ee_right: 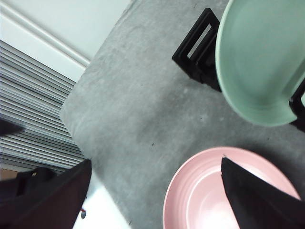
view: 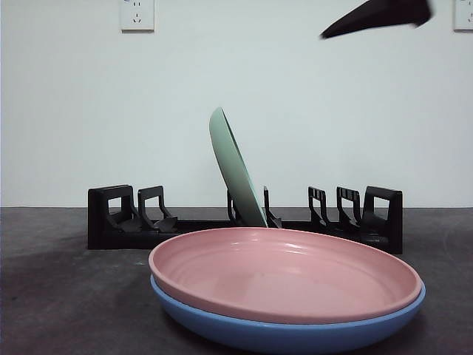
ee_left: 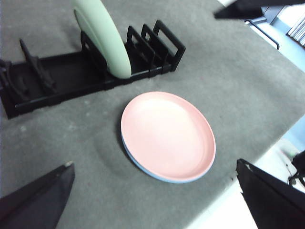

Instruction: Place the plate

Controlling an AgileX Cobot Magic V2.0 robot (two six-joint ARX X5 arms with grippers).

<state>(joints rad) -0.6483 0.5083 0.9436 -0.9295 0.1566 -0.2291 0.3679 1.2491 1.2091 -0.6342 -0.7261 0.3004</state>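
Note:
A pale green plate (view: 236, 174) stands tilted in a middle slot of the black dish rack (view: 111, 222). A pink plate (view: 281, 270) lies stacked on a blue plate (view: 295, 333) on the table in front of the rack. My left gripper (ee_left: 153, 163) is open and empty, high above the pink plate (ee_left: 167, 133), with the green plate (ee_left: 102, 36) and rack (ee_left: 57, 76) beyond. My right gripper (ee_right: 156, 161) is open and empty, high over the pink plate's (ee_right: 205, 195) side, near the green plate (ee_right: 259, 62). A black arm tip (view: 377, 16) shows at the front view's top right.
The dark grey table (view: 59, 296) ends in an edge close to the stacked plates (ee_left: 248, 157). The rack has several free slots on both sides of the green plate (view: 347, 211). A white wall with sockets (view: 137, 15) stands behind.

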